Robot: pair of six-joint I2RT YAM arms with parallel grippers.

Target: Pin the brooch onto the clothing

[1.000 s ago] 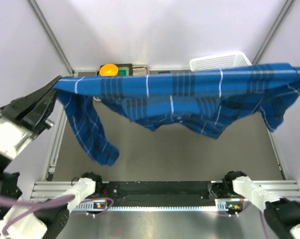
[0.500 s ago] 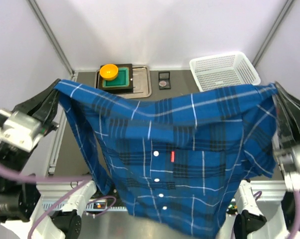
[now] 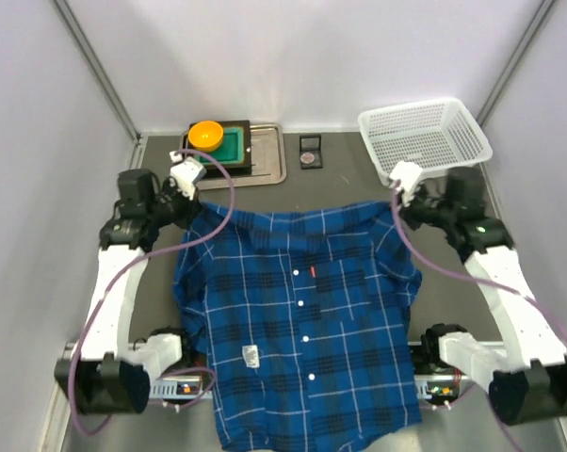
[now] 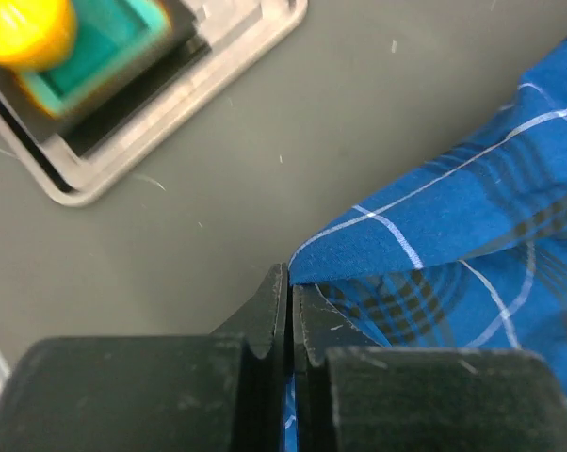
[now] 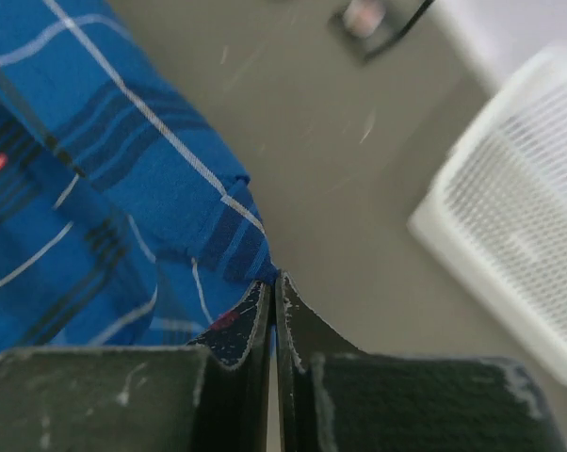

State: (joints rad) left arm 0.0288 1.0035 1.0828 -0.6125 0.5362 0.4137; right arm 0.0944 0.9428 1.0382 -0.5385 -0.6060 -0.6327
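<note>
Shirt (image 3: 307,325) face-up, collar far, hem near; left hand (image 4: 289,282), right hand (image 5: 272,292) pinching shoulders.

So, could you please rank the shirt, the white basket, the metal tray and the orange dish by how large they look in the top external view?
Largest to smallest:
1. shirt
2. white basket
3. metal tray, only somewhat smaller than the basket
4. orange dish

No legible text; the white tag (image 3: 250,355) on the shirt (image 3: 345,363) seems too small.
</note>
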